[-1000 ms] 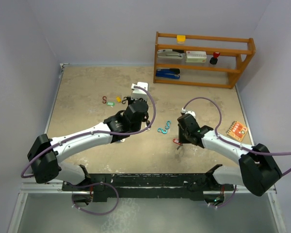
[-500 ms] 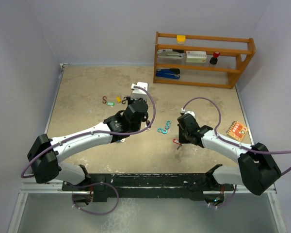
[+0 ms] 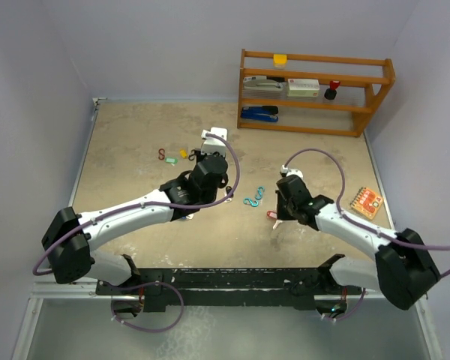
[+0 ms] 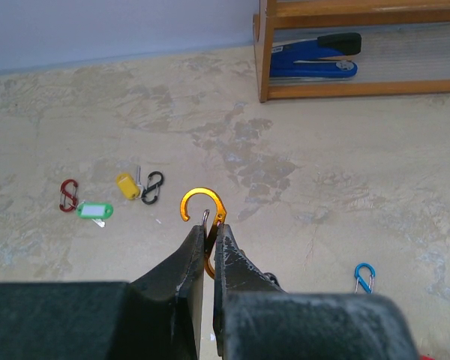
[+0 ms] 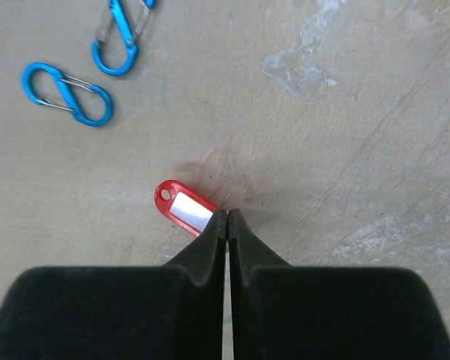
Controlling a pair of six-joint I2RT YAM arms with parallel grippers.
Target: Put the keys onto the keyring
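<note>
The orange clip [image 4: 199, 202] was pinched upright in the closed left gripper [image 4: 207, 240], hook exposed for threading; the red key tag [image 5: 186, 208] was clamped endwise in the closed right gripper [image 5: 226, 221], low over the table [image 5: 360, 112].

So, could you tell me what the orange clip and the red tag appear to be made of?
The orange clip is likely metal with a glossy coloured coat: thin shiny curve, silver wire gate. The red tag is probably plastic, smooth and slightly glossy, with a white paper-like label.
</note>
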